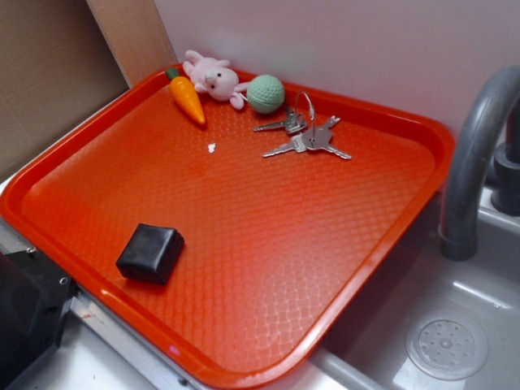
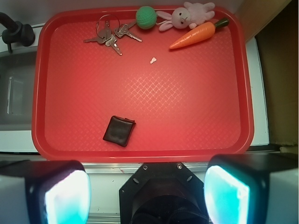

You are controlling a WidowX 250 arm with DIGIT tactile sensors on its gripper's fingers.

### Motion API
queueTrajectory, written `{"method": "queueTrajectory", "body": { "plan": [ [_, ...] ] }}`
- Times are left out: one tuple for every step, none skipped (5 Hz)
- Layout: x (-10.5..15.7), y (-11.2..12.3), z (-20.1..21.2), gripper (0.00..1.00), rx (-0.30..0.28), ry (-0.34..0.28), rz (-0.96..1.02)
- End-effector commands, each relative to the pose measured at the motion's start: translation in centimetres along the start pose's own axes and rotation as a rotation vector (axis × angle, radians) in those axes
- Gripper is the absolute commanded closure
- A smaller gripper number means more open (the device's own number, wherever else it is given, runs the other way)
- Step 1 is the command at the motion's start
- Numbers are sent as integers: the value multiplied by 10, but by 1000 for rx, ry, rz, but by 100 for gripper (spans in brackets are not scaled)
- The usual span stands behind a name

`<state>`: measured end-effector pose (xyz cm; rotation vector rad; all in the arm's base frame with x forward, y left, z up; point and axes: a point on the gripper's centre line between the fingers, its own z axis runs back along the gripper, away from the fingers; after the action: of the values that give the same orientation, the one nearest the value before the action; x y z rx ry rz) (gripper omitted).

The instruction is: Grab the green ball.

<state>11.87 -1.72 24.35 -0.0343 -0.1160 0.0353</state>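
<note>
- The red tray (image 1: 97,268), waffle-textured plastic, is holding everything: the green ball (image 1: 266,93) is sitting at the far rim, touching the pink plush bunny (image 1: 213,79)
- An orange carrot (image 1: 187,98) is lying beside the bunny; metal keys (image 1: 305,136) are lying near the ball
- A black square wallet (image 1: 150,253) is resting near the front edge
- My gripper (image 2: 145,191) is hovering wide open off the front rim, well apart from the ball
</note>
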Motion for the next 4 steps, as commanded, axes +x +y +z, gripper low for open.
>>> {"method": "queueTrajectory", "body": {
  "plan": [
    [0, 0, 0, 0, 0, 0, 0],
    [45, -17, -45, 0, 52, -36, 75],
    [99, -17, -75, 0, 158, -239, 221],
    [146, 9, -117, 0, 133, -240, 289]
  ]
}}
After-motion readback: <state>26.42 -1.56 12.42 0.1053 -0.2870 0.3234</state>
